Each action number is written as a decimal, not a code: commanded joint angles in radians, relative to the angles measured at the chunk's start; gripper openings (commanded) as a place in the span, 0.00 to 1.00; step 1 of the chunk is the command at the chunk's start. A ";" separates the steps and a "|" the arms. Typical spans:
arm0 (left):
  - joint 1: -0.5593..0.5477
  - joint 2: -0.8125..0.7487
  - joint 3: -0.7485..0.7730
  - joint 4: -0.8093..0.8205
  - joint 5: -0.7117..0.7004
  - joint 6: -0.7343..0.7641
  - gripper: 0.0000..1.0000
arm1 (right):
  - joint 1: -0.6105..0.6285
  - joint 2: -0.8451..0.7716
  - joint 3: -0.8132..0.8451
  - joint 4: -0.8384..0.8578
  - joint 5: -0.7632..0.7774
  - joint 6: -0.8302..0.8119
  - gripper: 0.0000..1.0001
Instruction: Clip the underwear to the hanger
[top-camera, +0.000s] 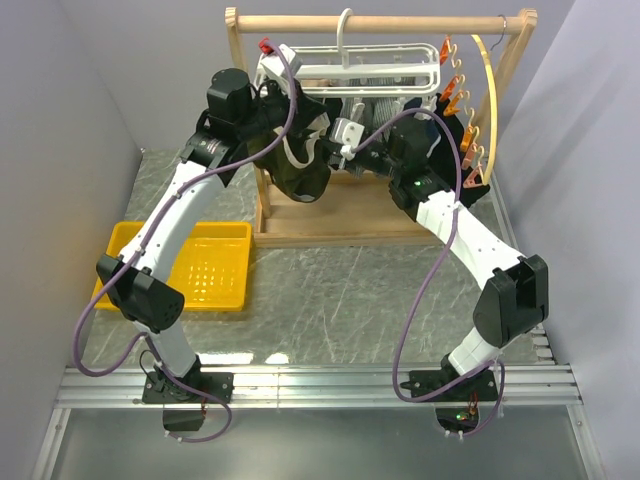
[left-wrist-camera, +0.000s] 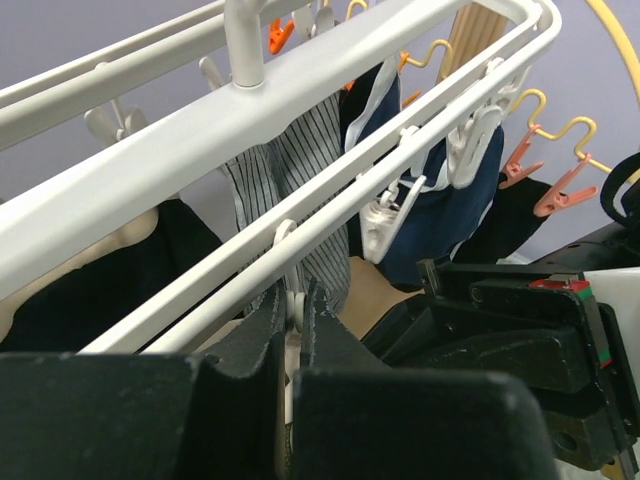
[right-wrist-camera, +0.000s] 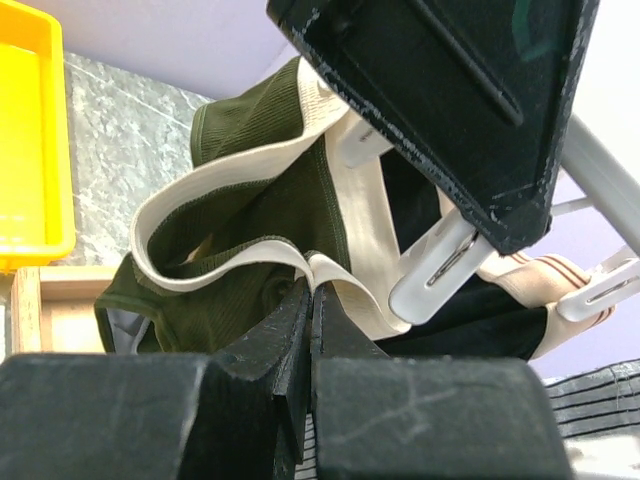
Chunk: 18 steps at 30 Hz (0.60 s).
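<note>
Right pincer (right-wrist-camera: 312, 300) clamps dark olive-green briefs (right-wrist-camera: 250, 130) at beige waistband; I see left pincer (left-wrist-camera: 292, 300) clamped on 1 white plastic hanger clip (right-wrist-camera: 432, 268).

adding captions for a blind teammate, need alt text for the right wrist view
The right pincer is shut on the beige waistband of the olive-green underwear, right beside a white clip. A yellow tray sits at the left edge on the marbled table.

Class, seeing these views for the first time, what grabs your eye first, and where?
The olive-green underwear dangles mid-scene, beige waistband pinched by the right gripper, beside a white clip in the left gripper. Above, the white hanger hangs from the wooden rack; a yellow tray lies at left.
</note>
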 joint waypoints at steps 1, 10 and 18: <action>-0.024 0.070 -0.047 -0.403 0.049 0.035 0.00 | 0.008 0.002 0.064 0.003 0.004 -0.013 0.00; -0.035 0.079 -0.027 -0.454 0.000 0.087 0.00 | 0.006 0.014 0.099 -0.015 0.002 -0.012 0.00; -0.036 0.085 -0.016 -0.480 -0.058 0.139 0.00 | 0.006 0.005 0.115 -0.024 0.002 -0.007 0.00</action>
